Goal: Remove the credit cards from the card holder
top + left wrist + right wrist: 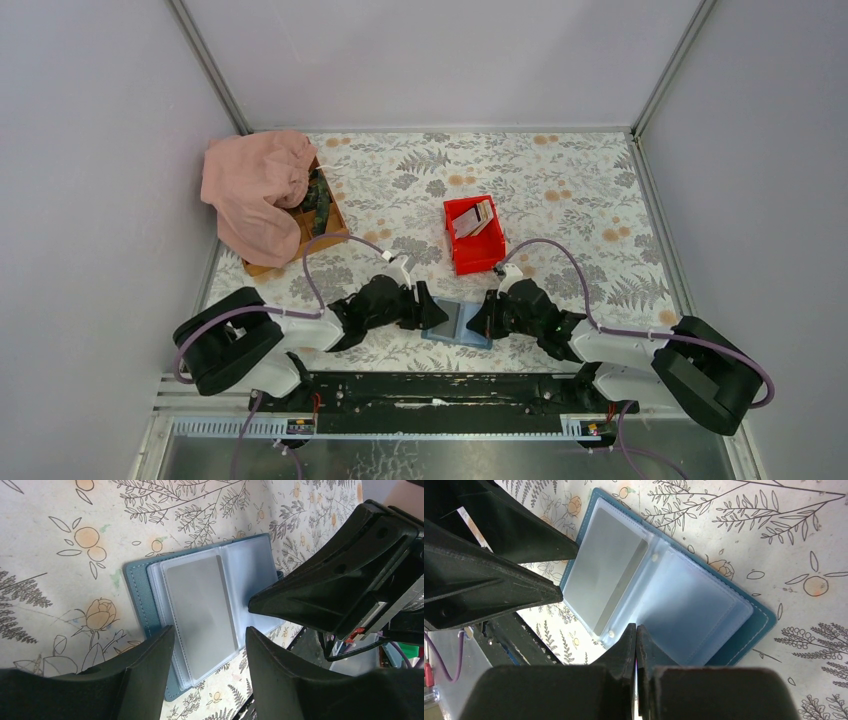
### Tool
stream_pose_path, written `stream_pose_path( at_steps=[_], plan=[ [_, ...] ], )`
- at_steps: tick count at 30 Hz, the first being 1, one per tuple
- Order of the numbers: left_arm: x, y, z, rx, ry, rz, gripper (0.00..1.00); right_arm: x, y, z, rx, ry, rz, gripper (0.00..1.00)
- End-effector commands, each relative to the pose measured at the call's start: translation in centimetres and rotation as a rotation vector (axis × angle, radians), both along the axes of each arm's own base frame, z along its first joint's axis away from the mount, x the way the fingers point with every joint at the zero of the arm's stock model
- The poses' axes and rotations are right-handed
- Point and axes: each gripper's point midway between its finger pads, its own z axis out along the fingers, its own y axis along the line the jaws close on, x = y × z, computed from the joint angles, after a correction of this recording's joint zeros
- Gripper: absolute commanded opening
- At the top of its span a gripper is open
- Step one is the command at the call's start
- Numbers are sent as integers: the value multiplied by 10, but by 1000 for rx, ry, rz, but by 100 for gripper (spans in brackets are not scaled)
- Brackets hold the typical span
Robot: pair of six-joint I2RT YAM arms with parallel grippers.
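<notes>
Two pairs of jaws, one card holder [137,595], one grey card [200,615].

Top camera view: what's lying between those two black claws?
The open blue card holder lies between the left gripper and the right gripper, a grey card in its clear sleeve; the top view shows it.

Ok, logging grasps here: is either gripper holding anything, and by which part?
Left gripper holds nothing: open, straddling the grey card. Right gripper is shut, tip on the edge of a clear sleeve; a pinch cannot be told.
</notes>
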Motion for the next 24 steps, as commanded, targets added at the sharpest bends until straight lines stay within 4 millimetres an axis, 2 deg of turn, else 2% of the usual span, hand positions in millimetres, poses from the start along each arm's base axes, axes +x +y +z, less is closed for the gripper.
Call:
stream_pose_path(
  at_steps=[1, 8, 24],
  plan=[
    [-6, -4, -8, 17, 19, -45, 62, 4, -4, 1, -6, -14, -25, 0],
    [-10, -20, 4, -75, 34, -87, 61, 1, -6, -5, -14, -1, -28, 0],
    [-8, -31, 20, -121, 24, -107, 60, 0, -4, -15, -20, 20, -19, 0]
  ],
)
